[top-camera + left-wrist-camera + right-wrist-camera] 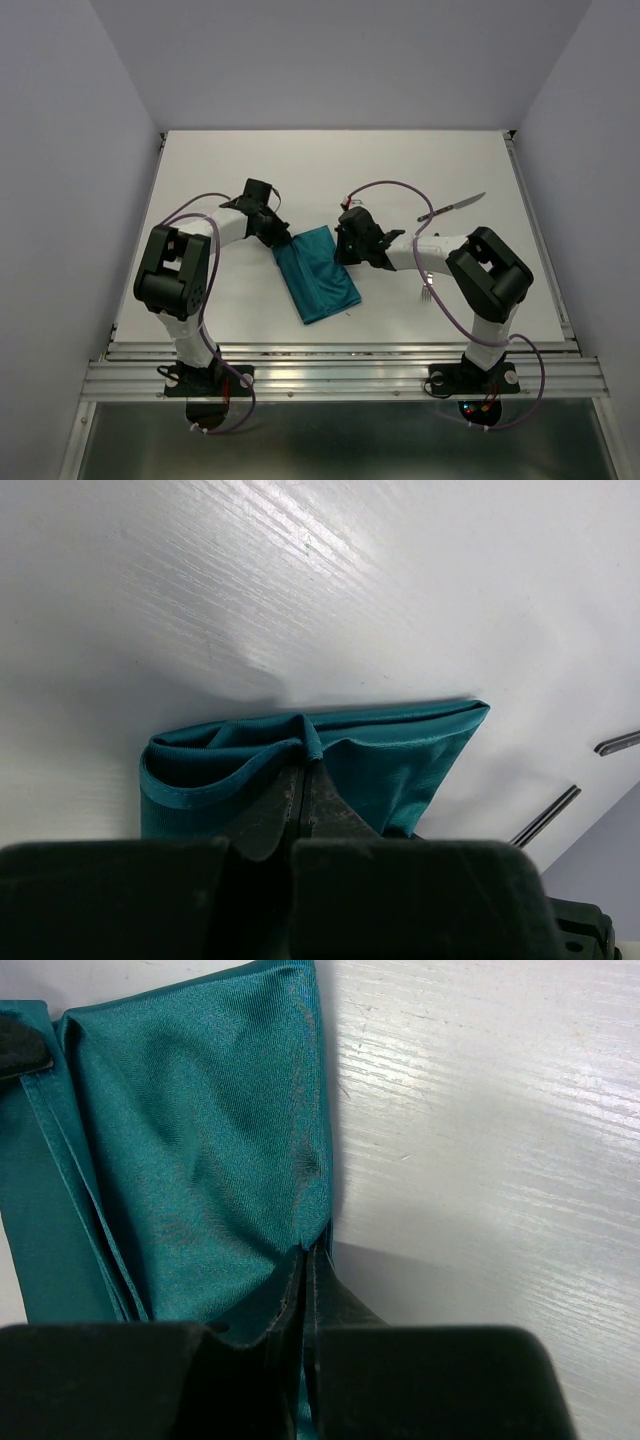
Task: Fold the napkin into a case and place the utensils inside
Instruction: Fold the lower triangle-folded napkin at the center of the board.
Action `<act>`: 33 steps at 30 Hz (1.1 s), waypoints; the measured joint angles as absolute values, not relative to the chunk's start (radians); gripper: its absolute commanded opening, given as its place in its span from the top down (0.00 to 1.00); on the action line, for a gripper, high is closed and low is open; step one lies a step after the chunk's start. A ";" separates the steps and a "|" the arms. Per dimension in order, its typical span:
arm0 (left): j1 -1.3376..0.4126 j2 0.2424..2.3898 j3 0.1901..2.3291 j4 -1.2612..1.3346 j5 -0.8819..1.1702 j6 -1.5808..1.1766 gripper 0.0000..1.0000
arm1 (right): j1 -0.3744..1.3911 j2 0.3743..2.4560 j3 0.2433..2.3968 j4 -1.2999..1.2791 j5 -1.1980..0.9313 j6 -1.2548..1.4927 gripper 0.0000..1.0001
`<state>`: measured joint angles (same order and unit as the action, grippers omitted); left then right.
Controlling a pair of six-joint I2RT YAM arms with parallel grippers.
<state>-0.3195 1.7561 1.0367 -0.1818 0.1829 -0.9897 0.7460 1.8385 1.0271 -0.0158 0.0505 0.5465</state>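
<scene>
Left gripper [305,772] pinched tight on folded napkin [318,275] hem; right gripper [305,1260] likewise partway along right edge. Fork [428,294] seemingly half-hidden behind it.

I am watching a white table [250,160] sitting between pale walls [60,150], a ribbed metal rail [340,375] running along its near edge.
</scene>
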 measured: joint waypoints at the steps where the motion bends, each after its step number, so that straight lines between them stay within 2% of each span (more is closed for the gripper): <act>1: -0.320 1.761 1.039 -0.182 0.183 -0.990 1.00 | 0.746 1.839 1.026 -0.014 0.050 0.546 0.97; 8: -0.331 1.780 1.041 -0.181 0.182 -0.986 1.00 | 0.746 1.839 1.026 -0.014 0.049 0.546 0.94; 12: -0.337 1.787 1.048 -0.183 0.180 -0.976 1.00 | 0.746 1.837 1.026 -0.014 0.049 0.549 0.77; 13: -0.339 1.787 1.049 -0.182 0.179 -0.971 1.00 | 0.746 1.836 1.025 -0.013 0.049 0.550 0.65; 17: -0.347 1.787 1.057 -0.182 0.174 -0.959 1.00 | 0.751 1.819 1.024 -0.033 0.052 0.553 0.51; 25: -0.352 1.791 1.061 -0.182 0.171 -0.952 1.00 | 0.796 1.743 1.025 -0.174 0.101 0.565 0.49; 27: -0.352 1.798 1.063 -0.181 0.171 -0.952 1.00 | 0.823 1.736 1.044 -0.202 0.113 0.565 0.50; 30: -0.352 1.805 1.063 -0.181 0.172 -0.952 1.00 | 0.884 1.742 1.095 -0.225 0.124 0.565 0.58; 33: -0.352 1.805 1.067 -0.183 0.172 -0.952 1.00 | 0.932 1.778 1.148 -0.224 0.122 0.565 0.57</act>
<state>-0.3519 1.8053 1.0672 -0.1833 0.1719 -0.9520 0.9321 1.7779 1.1477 -0.2245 0.1219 0.5652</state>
